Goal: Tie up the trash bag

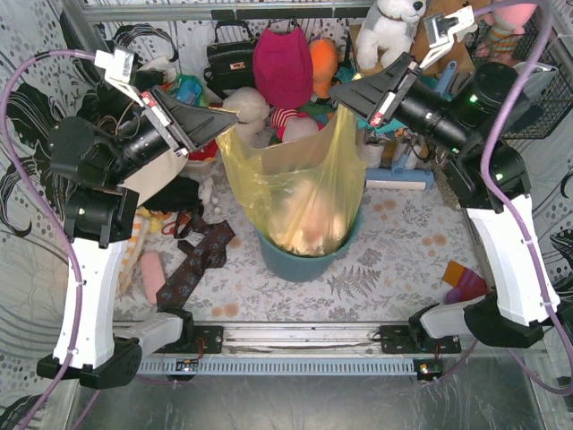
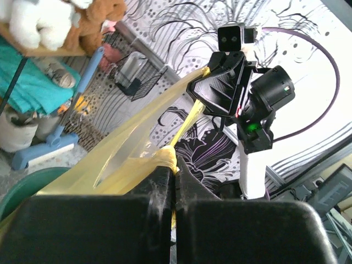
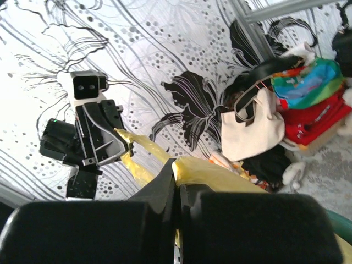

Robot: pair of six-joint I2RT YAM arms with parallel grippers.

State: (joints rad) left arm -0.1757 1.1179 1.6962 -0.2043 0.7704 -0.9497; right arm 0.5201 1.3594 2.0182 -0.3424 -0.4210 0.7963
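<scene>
Rail [image 1: 304,339]: runs along the near edge of the worktop [image 1: 394,255]; both arm bases sit on it, one at each end.
Worktop: covered in a pale leaf-patterned cloth, crowded with loose things toward the back.
Necktie [image 1: 192,264]: dark and patterned, lies crumpled on the near left, left of the teal bin [image 1: 300,262] and just beside a pink bar [image 1: 152,275].
Orange and purple piece [image 1: 463,280]: lies on the near right, close to the right arm's base.
Teal bin: upright at mid-worktop between the two arms, with the bottom of the trash bag [image 1: 295,175] inside it.
Trash bag: thin translucent yellow plastic. Its upper part rises well above the bin's rim, and pale crumpled contents show through low down. The two top corners are spread apart, one at the left fingers [image 1: 218,117] and one at the right fingers [image 1: 351,90].
Left fingers: closed tight on the trash bag's left top corner. The left wrist view shows a bunched yellow strand pinched between them.
Right fingers: closed tight on the right top corner. The right wrist view shows yellow plastic caught in the seam where they meet.
Span: in each wrist view a taut yellow band runs from the near fingers to the other arm's fingers.
Cream tote [image 3: 250,132]: on the left side, with dark handles, slumped among other clutter.
Back row: black handbag [image 1: 228,58], magenta knit hat [image 1: 282,64], orange plush [image 1: 322,61] and white plush [image 1: 389,27] crowd the far edge.
</scene>
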